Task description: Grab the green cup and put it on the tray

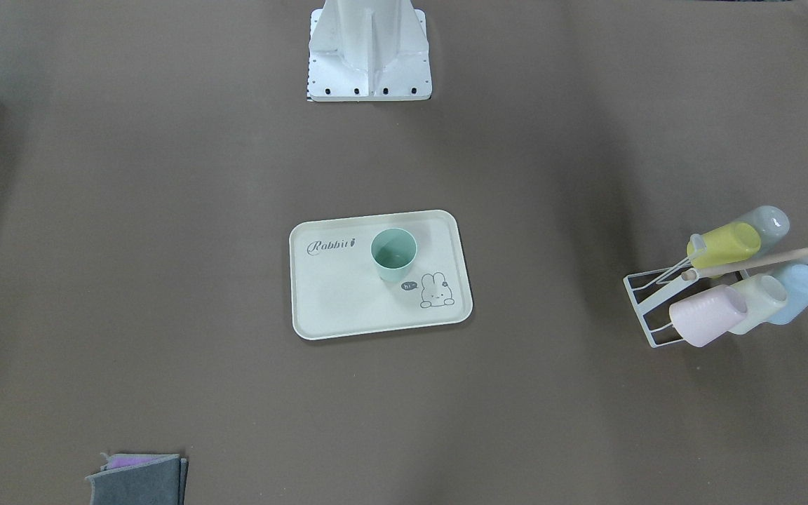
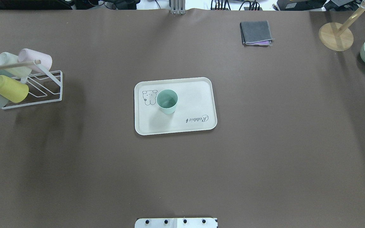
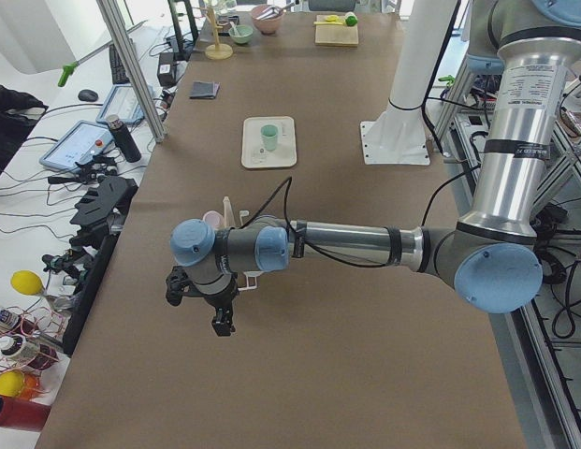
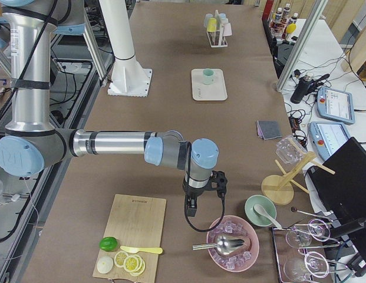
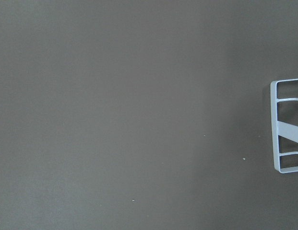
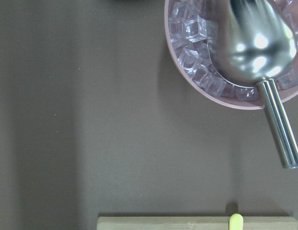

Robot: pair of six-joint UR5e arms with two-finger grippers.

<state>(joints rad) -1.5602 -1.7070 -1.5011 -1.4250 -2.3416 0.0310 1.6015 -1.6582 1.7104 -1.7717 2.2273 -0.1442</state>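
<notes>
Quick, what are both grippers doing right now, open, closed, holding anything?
Left gripper: open or closed cannot be told, seen only from the side; nothing seen held.
Right gripper: open or closed cannot be told, seen only from the side; nothing seen held.

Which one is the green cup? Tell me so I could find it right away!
Look at the middle of the brown table, where a cream tray lies. The green cup stands upright on it, beside the bunny drawing. It is the only cup on the tray; the other cups hang tipped over on a wire rack far off to one side.
</notes>
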